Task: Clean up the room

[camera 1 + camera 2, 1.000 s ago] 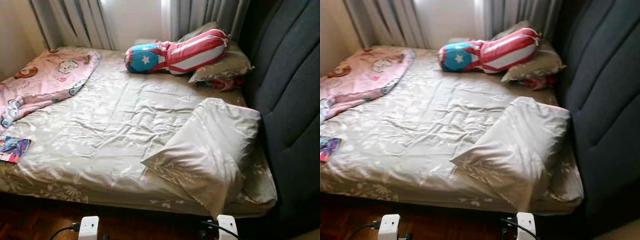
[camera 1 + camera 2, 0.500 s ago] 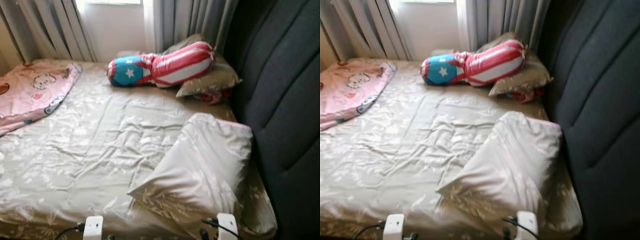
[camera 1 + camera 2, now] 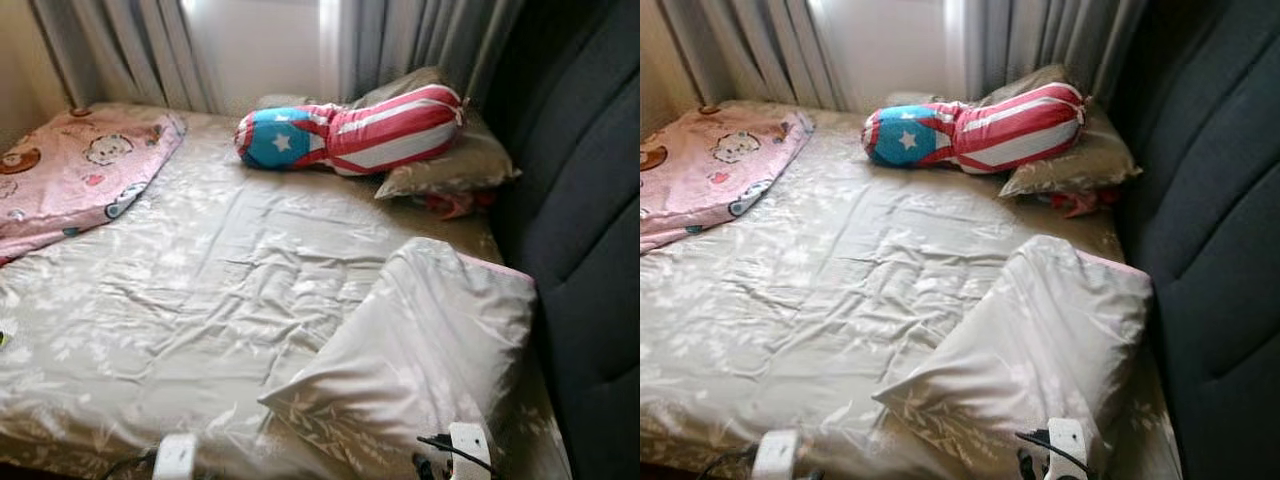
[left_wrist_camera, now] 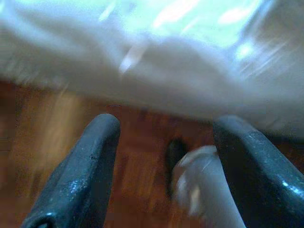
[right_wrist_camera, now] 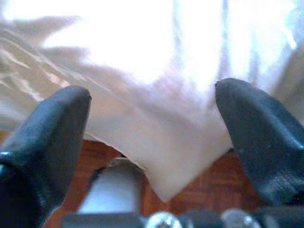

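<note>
A bed with a creased beige satin sheet [image 3: 220, 290] lies before me. On its near right corner a beige pillow [image 3: 420, 350] lies askew. A red, white and blue flag bolster [image 3: 350, 135] rests at the far end, partly on another beige pillow [image 3: 450, 165], with a small red cloth [image 3: 450, 205] beside it. A pink cartoon blanket [image 3: 70, 175] is bunched at the far left. My left gripper [image 4: 164, 137] hangs open over the wooden floor by the bed's edge. My right gripper [image 5: 152, 95] is open, with a hanging corner of pale fabric [image 5: 175, 166] between its fingers, untouched.
A dark padded headboard [image 3: 590, 220] runs along the bed's right side. Grey curtains [image 3: 420, 40] and a bright window stand behind the bed. My white wrist housings [image 3: 468, 445] show low over the near bed edge. Brown wooden floor [image 4: 57, 142] lies under the bed's edge.
The camera has come closer to the bed and swung, so the floor strip and the blue packet at the left edge have left the view. Nothing on the bed moved.
</note>
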Robot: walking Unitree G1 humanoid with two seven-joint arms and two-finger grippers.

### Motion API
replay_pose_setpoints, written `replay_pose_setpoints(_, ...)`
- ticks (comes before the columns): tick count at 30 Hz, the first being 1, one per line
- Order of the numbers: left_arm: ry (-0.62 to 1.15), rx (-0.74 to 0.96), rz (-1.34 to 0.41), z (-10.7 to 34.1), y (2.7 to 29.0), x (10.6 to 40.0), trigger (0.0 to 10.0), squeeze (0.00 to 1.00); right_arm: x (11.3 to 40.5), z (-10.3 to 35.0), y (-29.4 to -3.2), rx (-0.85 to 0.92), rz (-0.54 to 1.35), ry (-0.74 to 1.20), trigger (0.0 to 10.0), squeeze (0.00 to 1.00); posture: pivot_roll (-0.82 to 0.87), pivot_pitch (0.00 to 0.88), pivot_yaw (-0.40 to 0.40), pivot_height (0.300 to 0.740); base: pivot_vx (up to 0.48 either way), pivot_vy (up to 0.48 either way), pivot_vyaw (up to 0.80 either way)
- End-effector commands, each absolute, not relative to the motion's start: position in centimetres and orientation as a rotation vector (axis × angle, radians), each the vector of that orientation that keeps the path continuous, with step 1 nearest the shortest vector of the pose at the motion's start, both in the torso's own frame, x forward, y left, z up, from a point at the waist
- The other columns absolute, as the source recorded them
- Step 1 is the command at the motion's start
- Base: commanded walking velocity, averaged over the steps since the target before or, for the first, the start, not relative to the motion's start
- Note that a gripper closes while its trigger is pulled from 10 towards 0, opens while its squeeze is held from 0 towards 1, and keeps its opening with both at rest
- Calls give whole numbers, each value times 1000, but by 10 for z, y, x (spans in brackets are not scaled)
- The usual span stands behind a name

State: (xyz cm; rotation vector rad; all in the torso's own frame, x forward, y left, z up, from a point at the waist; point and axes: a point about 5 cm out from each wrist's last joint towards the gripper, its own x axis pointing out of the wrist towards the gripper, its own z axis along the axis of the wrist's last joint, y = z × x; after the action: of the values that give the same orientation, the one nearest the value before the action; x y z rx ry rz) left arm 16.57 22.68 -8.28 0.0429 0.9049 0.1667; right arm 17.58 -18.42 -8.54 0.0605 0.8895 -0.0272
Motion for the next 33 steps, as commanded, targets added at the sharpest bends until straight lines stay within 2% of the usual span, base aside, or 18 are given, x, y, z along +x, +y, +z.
replay_pose_setpoints(1,895,28,155,-82,220,170,10000,0,165,-88,-200,63,-58,912,10000,0,57,0,-29,740,0,0,0)
replay_pose_setpoints(4,895,27,153,-82,220,170,10000,0,160,-87,-215,58,-74,918,10000,0,55,0,-29,740,0,0,0)
replay_pose_setpoints(9,894,28,152,-82,220,170,10000,0,161,-87,-215,60,-73,922,10000,0,55,0,-31,740,0,0,0)
replay_pose_setpoints(13,893,30,153,-82,220,171,10000,0,167,-88,-200,57,-64,934,10000,0,56,0,-32,740,0,0,0)
replay_pose_setpoints(19,891,30,157,-82,220,171,10000,0,173,-89,-177,64,-38,935,10000,0,62,0,-33,740,0,0,-704)
replay_pose_setpoints(26,886,32,158,-81,221,172,10000,0,177,-88,-155,78,-24,919,10000,0,59,0,-27,740,0,0,0)
replay_pose_setpoints(30,879,34,158,-81,221,173,10000,0,175,-87,-175,81,-51,905,10000,0,58,0,-26,740,0,0,0)
replay_pose_setpoints(33,855,32,156,-79,221,174,10000,0,177,-85,-181,84,-56,886,10000,0,55,0,-25,740,0,0,0)
